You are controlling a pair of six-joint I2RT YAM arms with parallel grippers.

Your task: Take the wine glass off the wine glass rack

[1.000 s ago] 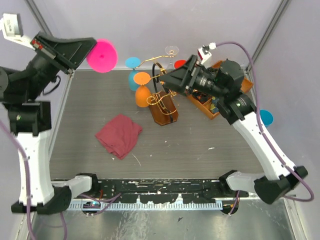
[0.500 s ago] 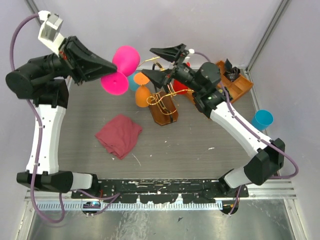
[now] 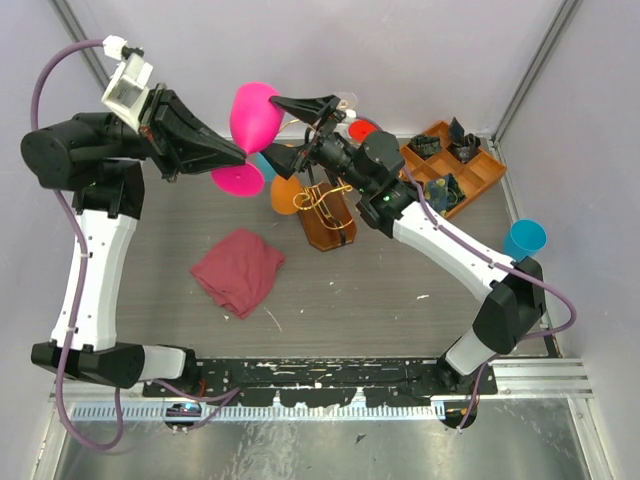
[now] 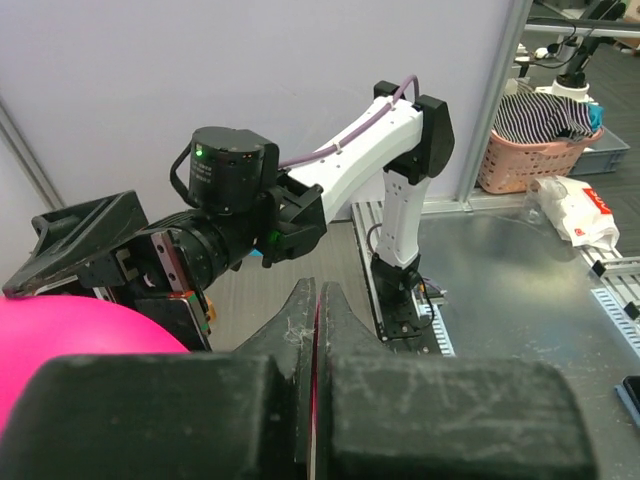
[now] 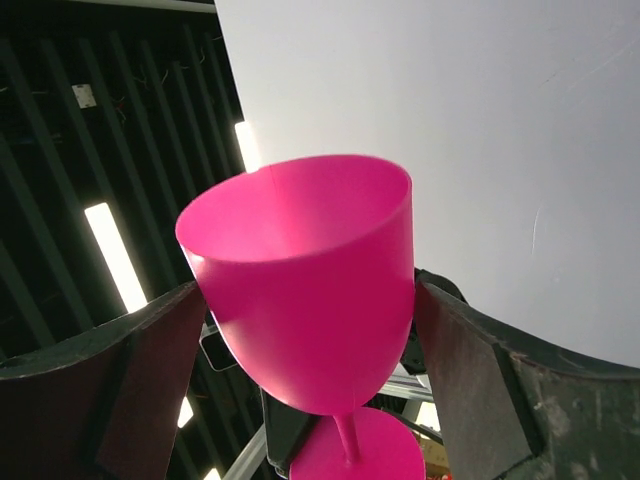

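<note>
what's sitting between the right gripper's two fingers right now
The bowl of the pink wine glass, with a finger of the open right gripper on each side; the right wrist view shows it. The left gripper pinches its stem.

Smooth pink plastic wine glass (image 5: 310,290); wine glass rack (image 3: 328,228) of gold wire (glossy wooden base)
</note>
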